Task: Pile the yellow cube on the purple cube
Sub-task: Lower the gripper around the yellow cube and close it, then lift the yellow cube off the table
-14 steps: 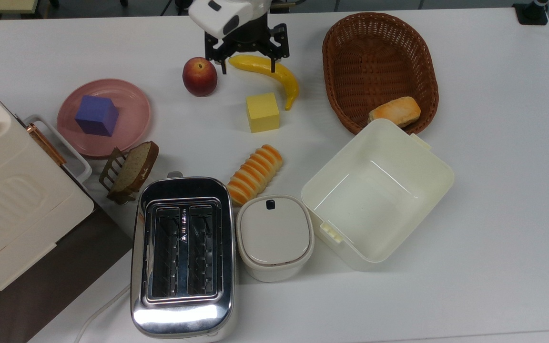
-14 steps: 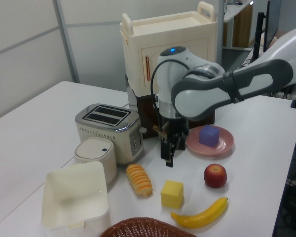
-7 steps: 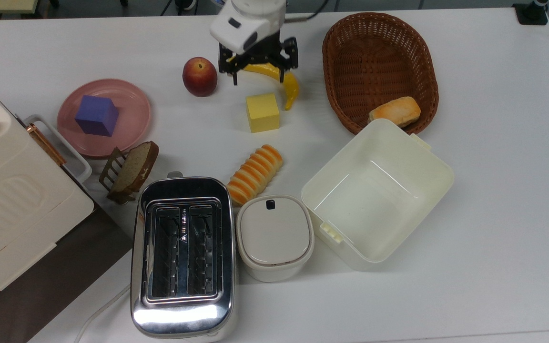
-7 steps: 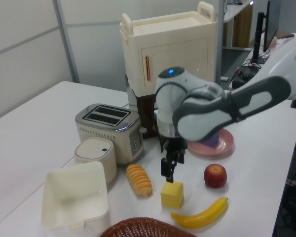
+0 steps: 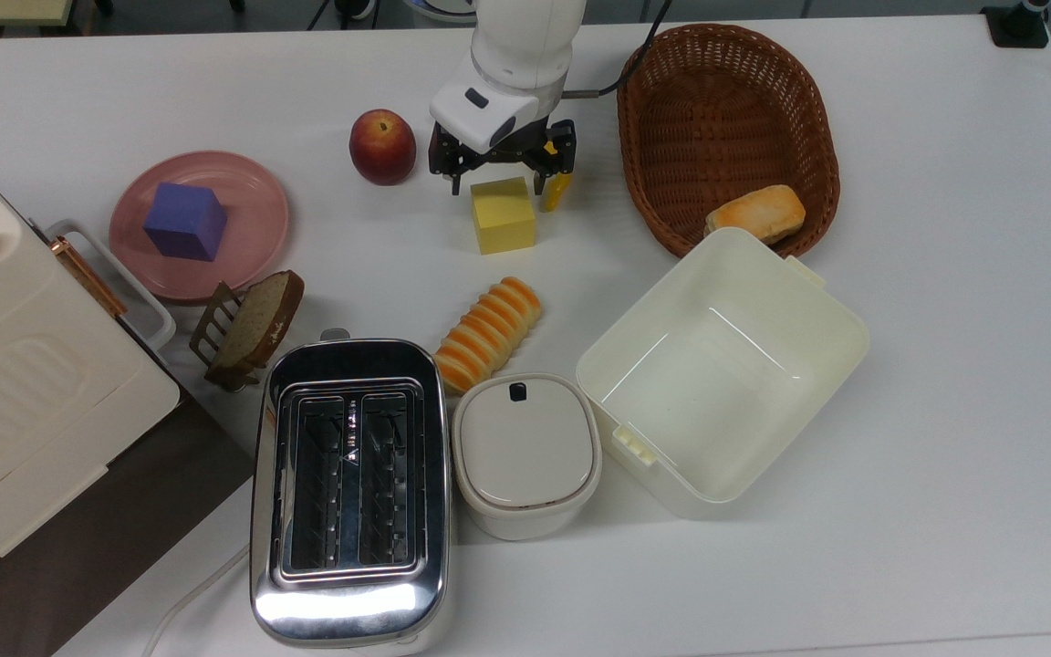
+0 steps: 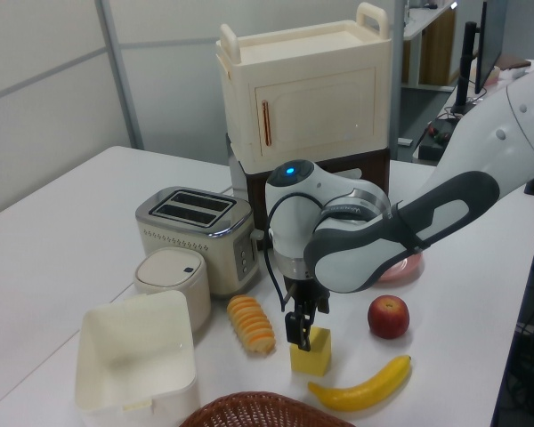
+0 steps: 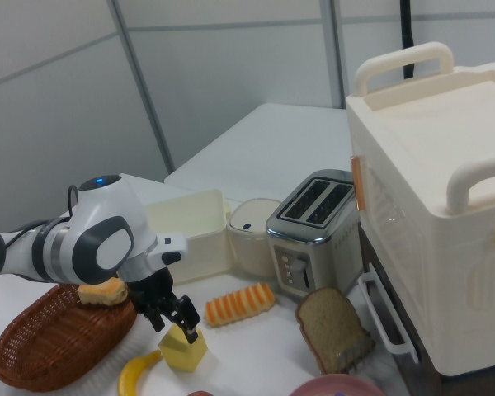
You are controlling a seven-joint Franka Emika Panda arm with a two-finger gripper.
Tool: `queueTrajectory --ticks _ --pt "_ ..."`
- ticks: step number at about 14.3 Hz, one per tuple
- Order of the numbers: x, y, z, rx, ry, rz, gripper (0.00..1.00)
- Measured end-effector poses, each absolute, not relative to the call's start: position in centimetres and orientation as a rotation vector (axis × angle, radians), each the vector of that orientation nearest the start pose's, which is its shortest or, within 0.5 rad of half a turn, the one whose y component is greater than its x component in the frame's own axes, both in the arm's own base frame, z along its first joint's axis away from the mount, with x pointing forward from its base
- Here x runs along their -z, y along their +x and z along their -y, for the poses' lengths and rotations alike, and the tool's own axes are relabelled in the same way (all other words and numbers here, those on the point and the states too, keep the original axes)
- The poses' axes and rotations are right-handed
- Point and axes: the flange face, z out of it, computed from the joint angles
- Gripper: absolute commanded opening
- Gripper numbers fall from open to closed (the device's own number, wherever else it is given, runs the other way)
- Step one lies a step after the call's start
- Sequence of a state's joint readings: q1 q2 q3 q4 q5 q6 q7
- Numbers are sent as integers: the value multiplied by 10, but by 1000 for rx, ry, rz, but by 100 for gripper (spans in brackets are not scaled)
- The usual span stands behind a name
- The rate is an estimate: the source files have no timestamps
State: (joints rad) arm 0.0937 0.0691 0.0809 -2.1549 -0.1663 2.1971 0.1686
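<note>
The yellow cube (image 5: 503, 215) sits flat on the white desk (image 5: 945, 365), between the peach (image 5: 382, 146) and the wicker basket (image 5: 726, 128) in the top view. As a cube it has no long axis; its top face lies level, and its edges are turned slightly off the desk's edges in the top view.

The pincer (image 5: 503, 178) is spread, one finger at each side of the cube's far edge in the top view. In the left view the pincer (image 6: 300, 334) overlaps the cube's (image 6: 311, 351) upper left corner; in the right view the pincer (image 7: 175, 318) stands just above the cube (image 7: 186, 349). Whether the fingers touch the cube cannot be told.

The purple cube (image 5: 185, 221) rests on the pink plate (image 5: 252, 219), well apart from the yellow cube toward the top view's left, its edges turned at an angle to the picture's frame. In the left view the arm covers it, with only a rim of the plate (image 6: 408, 267) showing.

The banana (image 5: 556, 189) is largely covered by the pincer in the top view; only its tip shows just beside the yellow cube. In the left view the banana (image 6: 360, 387) lies whole, just beside the cube.
</note>
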Motion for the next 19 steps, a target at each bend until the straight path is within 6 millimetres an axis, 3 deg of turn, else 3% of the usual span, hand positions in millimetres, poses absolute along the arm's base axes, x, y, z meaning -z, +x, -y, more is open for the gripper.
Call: queueTrajectory --ticks 14,15,16,17,19 --pt "-340 542 -97 -17 -3290 219 98" --pt "-335 543 -98 -15 -3294 223 74" --pt "-333 543 -98 -15 -3300 224 28" --pt "-331 543 -97 -15 -3311 232 17" --pt "-331 544 -97 -5 -3321 188 17"
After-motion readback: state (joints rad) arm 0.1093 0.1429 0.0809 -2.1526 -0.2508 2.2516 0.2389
